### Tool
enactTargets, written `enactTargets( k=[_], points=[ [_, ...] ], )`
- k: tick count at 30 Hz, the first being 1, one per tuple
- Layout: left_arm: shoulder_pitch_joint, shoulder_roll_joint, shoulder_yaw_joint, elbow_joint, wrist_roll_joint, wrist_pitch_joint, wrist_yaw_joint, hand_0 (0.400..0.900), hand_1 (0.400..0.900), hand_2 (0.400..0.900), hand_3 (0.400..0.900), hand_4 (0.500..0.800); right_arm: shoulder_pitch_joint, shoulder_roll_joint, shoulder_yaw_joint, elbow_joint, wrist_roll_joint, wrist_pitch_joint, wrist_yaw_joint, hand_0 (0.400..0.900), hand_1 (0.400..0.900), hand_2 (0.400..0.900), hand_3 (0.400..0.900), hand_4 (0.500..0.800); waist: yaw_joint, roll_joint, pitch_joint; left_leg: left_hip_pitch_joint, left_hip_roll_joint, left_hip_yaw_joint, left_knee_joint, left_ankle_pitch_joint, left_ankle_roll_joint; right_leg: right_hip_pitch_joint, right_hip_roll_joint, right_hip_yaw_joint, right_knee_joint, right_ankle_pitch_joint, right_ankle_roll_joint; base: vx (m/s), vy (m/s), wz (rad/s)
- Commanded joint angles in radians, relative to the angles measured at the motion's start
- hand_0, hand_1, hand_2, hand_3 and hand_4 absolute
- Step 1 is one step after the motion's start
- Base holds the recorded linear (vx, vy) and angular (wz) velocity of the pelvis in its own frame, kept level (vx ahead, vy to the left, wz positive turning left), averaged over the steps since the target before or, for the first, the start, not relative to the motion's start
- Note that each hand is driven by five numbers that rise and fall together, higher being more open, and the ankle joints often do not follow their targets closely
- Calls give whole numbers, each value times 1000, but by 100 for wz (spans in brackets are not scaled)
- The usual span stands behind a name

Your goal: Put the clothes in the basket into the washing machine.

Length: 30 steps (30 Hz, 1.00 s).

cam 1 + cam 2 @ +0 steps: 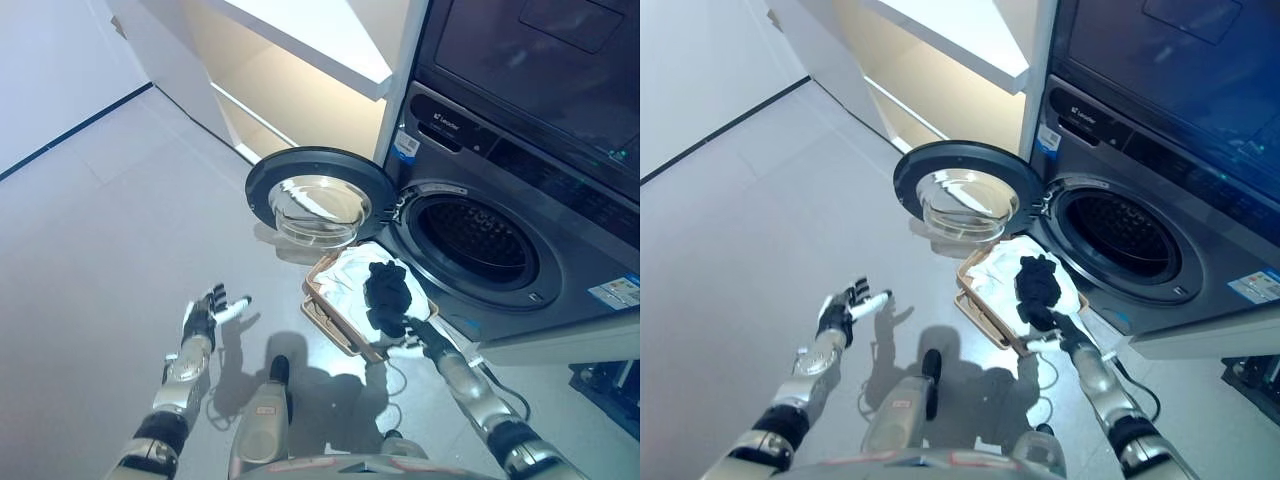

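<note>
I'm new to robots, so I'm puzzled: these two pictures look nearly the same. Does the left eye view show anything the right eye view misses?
Left eye only: slightly more at the lower right. Right eye only: nothing extra that I can tell. Both show the washing machine with its door swung open, the basket holding white cloth, the right hand over it, and the left hand open above the floor.

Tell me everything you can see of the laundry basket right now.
The basket is a shallow, tan, rectangular tray with a woven-looking rim. It sits on the grey floor, below the open washer door and just before the drum opening, set at an angle to the machine. White clothes lie inside, with a black garment on top. The right hand reaches into it over the cloth; whether the dark hand grips the cloth cannot be told.
</note>
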<state>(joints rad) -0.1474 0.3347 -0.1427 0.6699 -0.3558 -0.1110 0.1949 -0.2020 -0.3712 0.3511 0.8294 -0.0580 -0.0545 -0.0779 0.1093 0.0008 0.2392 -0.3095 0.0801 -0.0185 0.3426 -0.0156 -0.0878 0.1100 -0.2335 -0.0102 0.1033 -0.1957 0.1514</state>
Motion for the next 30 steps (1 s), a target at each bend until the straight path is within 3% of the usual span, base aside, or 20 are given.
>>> enactTargets(
  k=[1, 5, 7, 10, 12, 13, 15, 17, 18, 24, 26, 30],
  points=[
    [-11, 54, -25, -63, -1, -74, 32, 900, 900, 900, 900, 800, -45, -49, -1, -48, 27, -40, -47, 900, 900, 900, 900, 800, 5, -23, -105, -176, 7, -24, -88, 174, -11, 52, -66, -20, 72, 148, 38, 185, 219, 37],
    [-53, 63, -43, -39, -4, -71, 36, 900, 900, 900, 900, 800, -70, -59, 8, -61, 27, -34, -53, 900, 900, 900, 900, 800, -8, -35, -117, -177, -33, 31, -57, 116, 30, 16, -110, -62, 132, 318, 28, 216, 266, 34],
    [-67, 65, -49, -13, 16, -61, 38, 900, 900, 900, 900, 800, -87, -56, 20, -56, 31, -32, -55, 900, 900, 900, 900, 800, -11, -32, -108, -131, -51, 43, -53, 76, 69, -30, -130, -58, 233, 392, -7, 195, 297, -9],
    [-57, 65, -42, -17, 5, -64, 36, 900, 900, 900, 900, 800, -102, -44, 37, -23, 38, -30, -52, 900, 900, 900, 900, 800, -25, -22, -76, -45, -89, 40, -80, 44, 115, -107, -106, -3, 348, 466, -28, 160, 260, -5],
    [-53, 71, -27, -16, -6, -66, 38, 900, 900, 900, 900, 800, -115, -39, 44, -14, 39, -28, -49, 900, 900, 900, 900, 800, -20, -20, -65, 1, -102, 42, -103, 25, 132, -158, -120, -43, 358, 454, -27, 147, 160, -10],
    [-53, 71, -26, -16, -6, -66, 38, 900, 900, 900, 900, 800, -116, -39, 45, -13, 39, -28, -49, 900, 900, 900, 900, 800, -21, -22, -62, 4, -104, 42, -103, 24, 132, -156, -122, -44, 361, 451, -27, 182, 66, -2],
    [-73, 63, -22, 17, -34, -71, 44, 900, 900, 900, 900, 800, -168, -27, 58, 37, 49, -23, -48, 900, 900, 900, 900, 800, -30, -15, -38, 54, -102, 23, -127, 3, 125, -232, -92, -77, 266, 332, -29, 219, -24, 19],
    [-77, 61, -21, 33, -38, -74, 47, 900, 900, 900, 900, 800, -176, -25, 55, 53, 52, -23, -53, 900, 900, 900, 900, 800, -38, -15, -31, 64, -105, 12, -127, -4, 121, -238, -89, -87, 215, 320, -22, 195, -84, 40],
    [-89, 58, -24, 66, -47, -76, 51, 900, 900, 900, 900, 800, -182, -28, 51, 65, 59, -24, -55, 900, 900, 900, 900, 800, -62, -20, -16, 105, -114, -11, -135, -27, 106, -262, -60, -62, 95, 295, -7, 286, -126, 72],
    [-116, 74, -18, 72, -72, -90, 63, 900, 900, 900, 900, 800, -215, -42, 49, 108, 42, -16, -72, 900, 900, 900, 900, 800, -118, -48, 35, 168, -104, -94, -105, -97, 57, -342, -42, 5, -35, 395, 44, 248, -218, 85],
    [-113, 74, -12, 48, -74, -94, 79, 900, 900, 900, 900, 800, -236, -31, 31, 151, 45, -12, -100, 900, 900, 900, 900, 800, -104, -56, 50, 158, -92, -109, -75, -115, 46, -343, -41, -41, -5, 354, 36, 107, -212, 47],
    [-149, 46, -48, 24, -110, -113, 113, 900, 900, 900, 900, 800, -331, 6, 14, 294, 90, -2, -171, 900, 900, 900, 900, 800, -103, -26, 82, 122, -52, -155, -126, -65, 15, -376, -19, -83, 23, 334, 22, 3, -196, 56]
  ],
)
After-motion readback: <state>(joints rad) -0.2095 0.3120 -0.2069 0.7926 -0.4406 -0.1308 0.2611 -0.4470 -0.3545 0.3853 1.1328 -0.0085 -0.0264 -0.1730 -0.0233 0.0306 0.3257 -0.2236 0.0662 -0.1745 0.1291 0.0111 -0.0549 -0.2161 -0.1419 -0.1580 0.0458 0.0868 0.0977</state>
